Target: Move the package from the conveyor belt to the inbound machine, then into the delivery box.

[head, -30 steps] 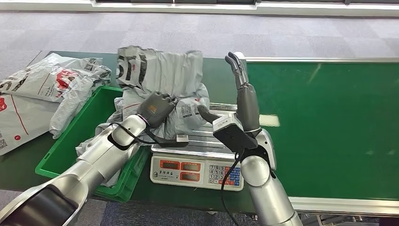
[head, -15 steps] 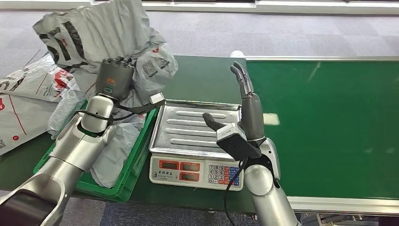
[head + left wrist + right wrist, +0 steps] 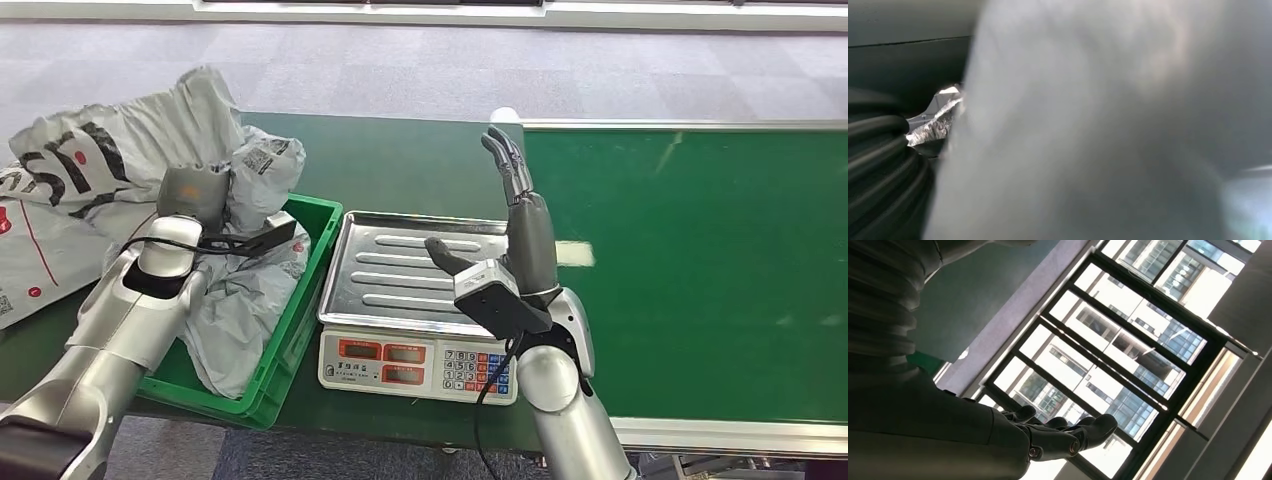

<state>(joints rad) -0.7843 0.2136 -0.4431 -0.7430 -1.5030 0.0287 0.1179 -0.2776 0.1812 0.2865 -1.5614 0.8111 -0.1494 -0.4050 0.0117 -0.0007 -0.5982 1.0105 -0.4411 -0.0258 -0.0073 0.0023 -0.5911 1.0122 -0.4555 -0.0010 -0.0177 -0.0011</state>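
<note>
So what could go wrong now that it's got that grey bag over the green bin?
The package hangs wide over the green crate's far edge, so if the left hand lets go now it may land on the packages beside the crate rather than inside. Its loose plastic could also snag on the hand.

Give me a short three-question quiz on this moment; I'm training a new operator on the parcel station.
1. True or false: a package lies on the scale tray.
2. Which hand holds the grey package? A) left hand B) right hand
3. The green bin sits on which side of the scale, by the robot's own sides?

Key: 1 false, the tray is bare. 2 A. 3 left.
</note>
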